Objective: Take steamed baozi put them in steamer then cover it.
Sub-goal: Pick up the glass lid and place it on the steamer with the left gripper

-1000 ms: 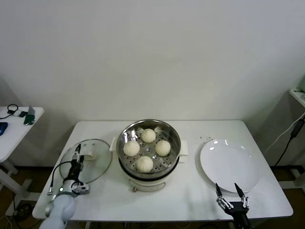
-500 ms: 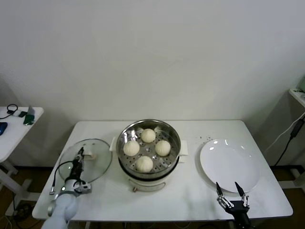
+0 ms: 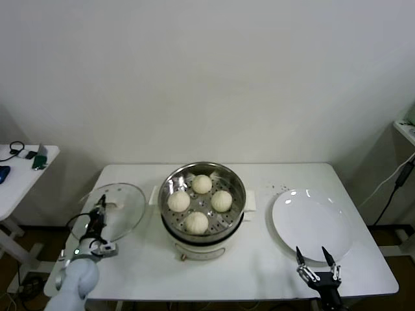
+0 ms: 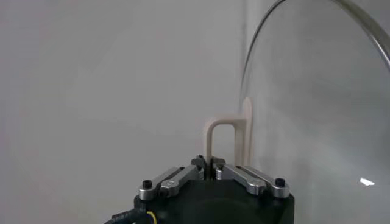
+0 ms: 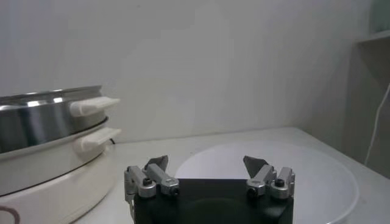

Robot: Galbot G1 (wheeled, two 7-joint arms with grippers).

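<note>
Left gripper (image 3: 100, 208) pinches the cream loop handle (image 4: 226, 141) of the glass lid (image 3: 114, 211), lid tilted up off the table (image 3: 259, 272) at its left end. Four steamed baozi (image 3: 201, 202) sit on the steamer (image 3: 203, 210) tray, uncovered. Right gripper (image 3: 314, 259), fingers spread, hangs at the front edge by the white plate (image 3: 313, 223).

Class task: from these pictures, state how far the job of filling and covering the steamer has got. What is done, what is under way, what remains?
Done: four steamed baozi sit on the tray inside the steamer, and the white plate is bare. Under way: the left gripper is shut on the handle of the glass lid, which is tilted up off the table. Left: setting the lid on the open steamer. The right gripper waits open by the plate.
</note>
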